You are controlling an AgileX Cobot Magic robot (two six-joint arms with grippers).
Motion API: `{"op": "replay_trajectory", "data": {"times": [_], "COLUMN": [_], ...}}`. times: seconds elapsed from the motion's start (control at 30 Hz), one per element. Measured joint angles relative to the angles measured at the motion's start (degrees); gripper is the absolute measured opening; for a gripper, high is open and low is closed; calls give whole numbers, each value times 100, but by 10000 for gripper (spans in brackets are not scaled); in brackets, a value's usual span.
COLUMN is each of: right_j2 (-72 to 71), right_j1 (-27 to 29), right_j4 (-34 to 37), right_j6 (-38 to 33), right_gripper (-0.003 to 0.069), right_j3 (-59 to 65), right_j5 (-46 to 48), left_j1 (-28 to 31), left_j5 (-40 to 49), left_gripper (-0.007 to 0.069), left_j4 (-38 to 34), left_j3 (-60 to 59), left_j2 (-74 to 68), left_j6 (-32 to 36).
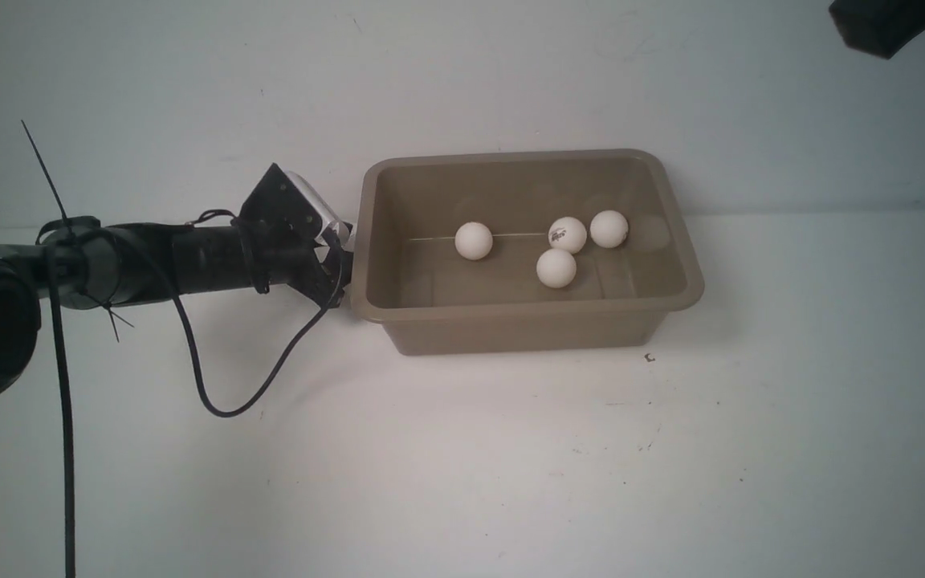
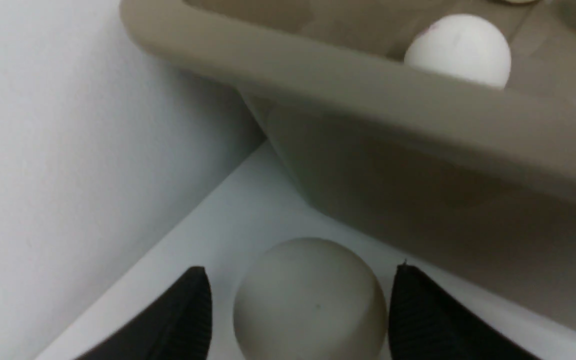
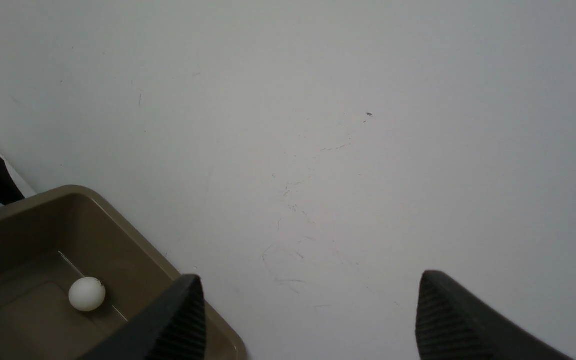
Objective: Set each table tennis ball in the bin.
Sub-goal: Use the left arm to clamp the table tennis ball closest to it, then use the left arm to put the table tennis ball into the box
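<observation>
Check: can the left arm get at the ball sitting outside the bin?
Probably yes. The left gripper already straddles that ball on the table, open jaws on either side with small gaps. The bin wall stands close beside but doesn't block closing.

One table tennis ball [image 1: 568, 234], lying right of centre inside the bin [image 1: 366, 241] in the front view, carries a small dark printed logo. The print is too small to read. No other text, number or label is legible.

Ball [image 3: 87, 294] inside bin [image 3: 133, 235]
</observation>
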State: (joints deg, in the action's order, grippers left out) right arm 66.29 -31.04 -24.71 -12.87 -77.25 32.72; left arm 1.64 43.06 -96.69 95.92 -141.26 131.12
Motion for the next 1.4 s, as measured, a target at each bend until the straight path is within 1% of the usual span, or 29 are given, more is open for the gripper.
{"op": "replay_trajectory", "data": {"times": [0.23,0.3,0.37,0.57,0.7,0.77,0.83,0.9,0.97,1.0,1.03,1.1,1.17,1.2,1.23,1.27,1.3,1.33,1.37,1.4], "right_j2": [0,0,0,0,0,0,0,0,0,0,0,0,0,0,0,0,0,0,0,0], "right_j1": [0,0,0,0,0,0,0,0,0,0,0,0,0,0,0,0,0,0,0,0], "right_j4": [0,0,5,15,22,22,22,22,27,36,51,87,107,112,132,132,132,132,137,137], "right_j6": [-19,-19,-19,-19,-26,-26,-31,-32,-32,-32,-32,-26,-26,-26,-26,-26,-26,-26,-26,-26], "right_gripper": [513,513,513,513,513,513,513,513,513,513,513,513,513,513,513,513,513,513,513,513], "right_j3": [0,0,0,0,0,0,0,0,0,0,0,0,0,0,0,0,0,0,0,0], "right_j5": [0,1,1,1,1,1,6,6,6,6,6,6,1,1,-5,-5,-10,-18,-22,-34], "left_j1": [0,-18,-39,-41,241,423,588,640,585,479,298,-61,-326,-353,-522,-542,-634,-724,-767,-799], "left_j5": [-8,-69,-103,-153,-65,160,612,1343,1690,2043,2210,2263,2117,2087,1818,1818,1598,1306,1189,1126], "left_gripper": [426,405,357,352,352,352,352,352,352,352,352,352,352,352,352,352,352,353,363,388], "left_j4": [-35,-54,-80,-54,293,534,706,733,748,770,802,925,1008,1036,1167,1201,1399,1749,1903,2072], "left_j3": [25,30,32,32,15,15,15,21,27,27,27,27,27,33,56,62,96,144,166,201], "left_j2": [-112,-112,-112,-67,213,417,633,785,830,853,854,854,854,854,854,854,854,854,854,854], "left_j6": [-18,-23,-30,-51,-615,-966,-1303,-1490,-1533,-1549,-1572,-1577,-1577,-1577,-1586,-1586,-1634,-1842,-2005,-2259]}}
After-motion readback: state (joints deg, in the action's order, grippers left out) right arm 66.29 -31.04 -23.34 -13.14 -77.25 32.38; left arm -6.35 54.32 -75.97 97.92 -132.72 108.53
